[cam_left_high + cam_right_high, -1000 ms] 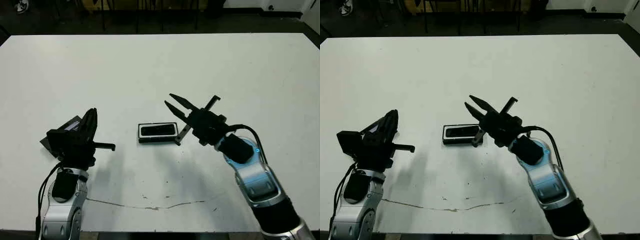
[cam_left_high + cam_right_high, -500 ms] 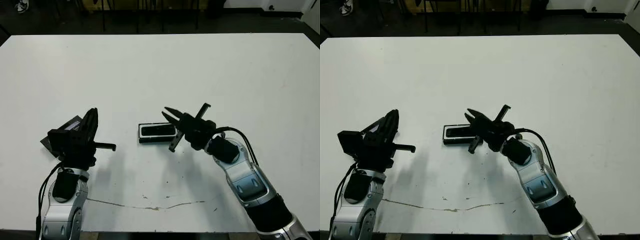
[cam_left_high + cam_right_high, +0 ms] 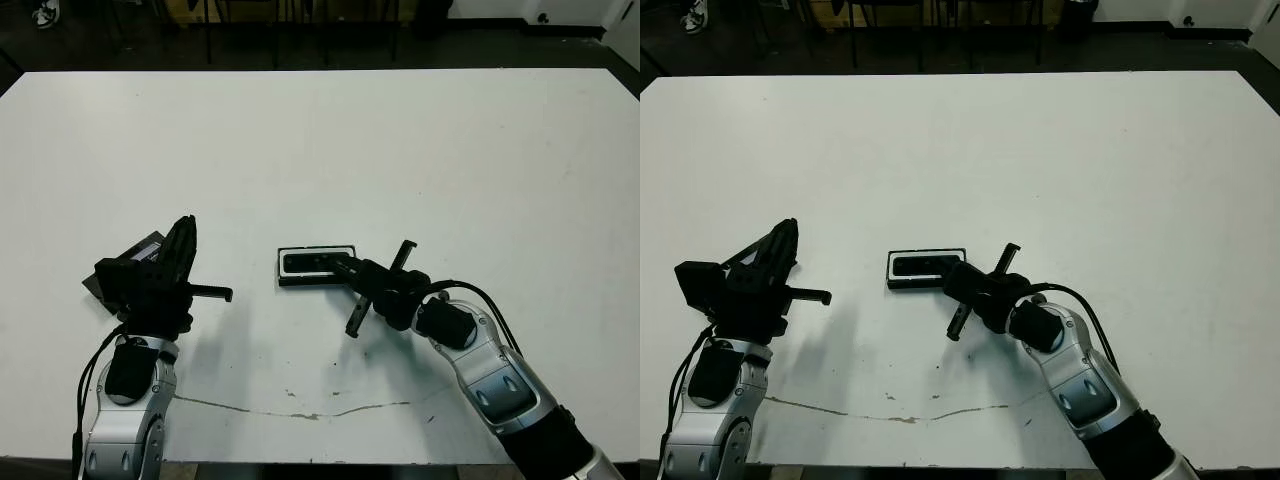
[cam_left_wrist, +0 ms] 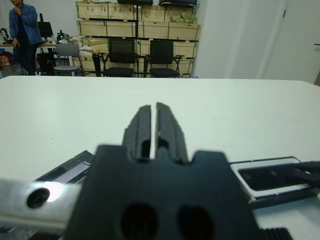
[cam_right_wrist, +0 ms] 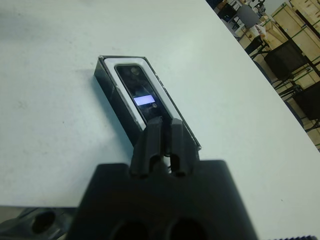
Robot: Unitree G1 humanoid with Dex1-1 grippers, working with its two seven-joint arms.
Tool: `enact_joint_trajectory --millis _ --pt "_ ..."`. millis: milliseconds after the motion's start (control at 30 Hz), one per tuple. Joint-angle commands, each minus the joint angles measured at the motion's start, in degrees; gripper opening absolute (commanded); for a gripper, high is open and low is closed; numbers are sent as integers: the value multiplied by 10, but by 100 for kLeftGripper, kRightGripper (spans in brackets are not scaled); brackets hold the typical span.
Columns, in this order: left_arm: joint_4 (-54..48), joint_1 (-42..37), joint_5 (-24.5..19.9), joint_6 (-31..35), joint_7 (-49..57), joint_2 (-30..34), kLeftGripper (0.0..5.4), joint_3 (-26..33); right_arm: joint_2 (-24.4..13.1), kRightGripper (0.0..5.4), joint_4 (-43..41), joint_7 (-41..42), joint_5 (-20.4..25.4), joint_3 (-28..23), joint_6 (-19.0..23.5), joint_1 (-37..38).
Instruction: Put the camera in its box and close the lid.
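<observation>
We are looking at a wide white table (image 3: 420, 150) under even light, its near part bearing a thin dark scuff line (image 3: 300, 412). Beyond it, black office chairs (image 4: 140, 57) are standing before shelves of wooden crates (image 4: 135, 22), beside a pale wall (image 4: 240, 35). A person in a blue jacket (image 4: 25, 30) is standing far back.

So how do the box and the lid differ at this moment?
The box lies near the table's middle, by the right gripper; the lid lies far to the robot's left, partly hidden behind the left gripper. The box is a shallow tray with white lining and holds the camera; the lid is a flat panel holding nothing. The box lies square to the table's edge; the lid lies at an angle. Both are black, rectangular and rest on the table.
</observation>
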Motion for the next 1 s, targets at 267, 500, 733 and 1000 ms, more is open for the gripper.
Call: enact_joint_trajectory --millis 267,500,733,1000 --pt "-7 11 -3 8 -5 9 0 6 -2 2 -20 -1 75 -73 21 58" --pt "-51 9 -16 12 -24 43 0 41 8 2 -137 6 229 -197 -5 81" --pt "-100 15 -55 35 -72 106 0 90 -14 2 -172 7 313 -284 -3 95" --pt "-105 12 -82 8 -123 162 0 141 -4 2 -158 -26 317 -296 -4 117"
